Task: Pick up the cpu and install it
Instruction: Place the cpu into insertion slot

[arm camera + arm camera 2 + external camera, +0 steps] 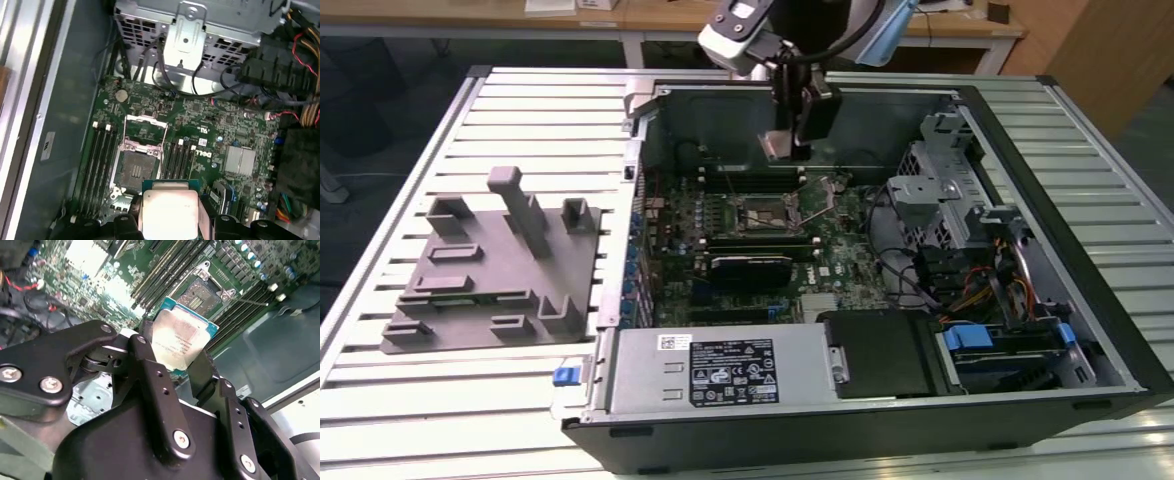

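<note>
Black two-fingered gripper (176,356) sits closest to my second wrist view, clamped on the cpu (181,337), a thin square chip with a pale silver top, clear above the green motherboard (210,125). In the exterior view I see the dark square socket frame (767,212) at six o'clock of the gripper, and the grey plastic fixture block (487,270) at nine o'clock of the open black computer case (1121,350).
</note>
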{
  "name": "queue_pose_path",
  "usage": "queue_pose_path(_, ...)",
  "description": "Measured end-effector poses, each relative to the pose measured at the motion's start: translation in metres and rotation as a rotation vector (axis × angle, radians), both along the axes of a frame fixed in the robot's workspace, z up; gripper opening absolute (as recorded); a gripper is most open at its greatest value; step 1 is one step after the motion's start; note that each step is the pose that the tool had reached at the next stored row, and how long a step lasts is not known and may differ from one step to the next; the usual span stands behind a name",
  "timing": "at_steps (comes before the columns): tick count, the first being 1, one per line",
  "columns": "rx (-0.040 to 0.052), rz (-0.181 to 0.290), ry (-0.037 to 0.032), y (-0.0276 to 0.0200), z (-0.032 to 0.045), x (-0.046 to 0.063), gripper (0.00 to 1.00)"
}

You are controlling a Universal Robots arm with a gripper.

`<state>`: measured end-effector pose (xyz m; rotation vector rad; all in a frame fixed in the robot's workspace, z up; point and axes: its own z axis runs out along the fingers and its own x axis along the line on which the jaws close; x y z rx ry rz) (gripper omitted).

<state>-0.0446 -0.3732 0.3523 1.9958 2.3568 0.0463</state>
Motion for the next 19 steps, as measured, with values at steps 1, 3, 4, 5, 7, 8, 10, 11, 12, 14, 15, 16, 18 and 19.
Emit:
queue_pose_path(1,0.0000,-0.017,0.0000,0.0000,-0.0005,0.000,0.53)
queue_pose_path(3,0.0001,-0.038,-0.0001,0.0010,-0.0010,0.000,0.53)
queue_pose_path(4,0.0000,-0.040,0.0000,0.0026,-0.0011,0.000,0.53)
queue_pose_path(5,-0.0001,-0.041,0.0000,0.0041,-0.0012,0.000,0.53)
queue_pose_path(7,0.0001,-0.045,-0.0001,0.0069,-0.0020,0.000,0.53)
queue_pose_path(8,0.0002,-0.051,-0.0001,0.0076,-0.0026,0.000,0.53)
queue_pose_path(10,0.0002,-0.076,-0.0001,0.0079,-0.0039,0.000,0.53)
queue_pose_path(11,0.0001,-0.091,-0.0001,0.0079,-0.0045,0.000,0.53)
queue_pose_path(12,0.0000,-0.103,-0.0001,0.0081,-0.0053,0.000,0.53)
queue_pose_path(14,0.0001,-0.116,-0.0001,0.0096,-0.0074,0.000,0.53)
queue_pose_path(15,0.0000,-0.119,0.0000,0.0111,-0.0086,0.000,0.53)
queue_pose_path(16,-0.0001,-0.120,-0.0001,0.0132,-0.0099,0.000,0.53)
queue_pose_path(18,0.0001,-0.122,-0.0001,0.0181,-0.0128,0.000,0.53)
queue_pose_path(19,0.0000,-0.123,-0.0001,0.0202,-0.0145,0.000,0.53)
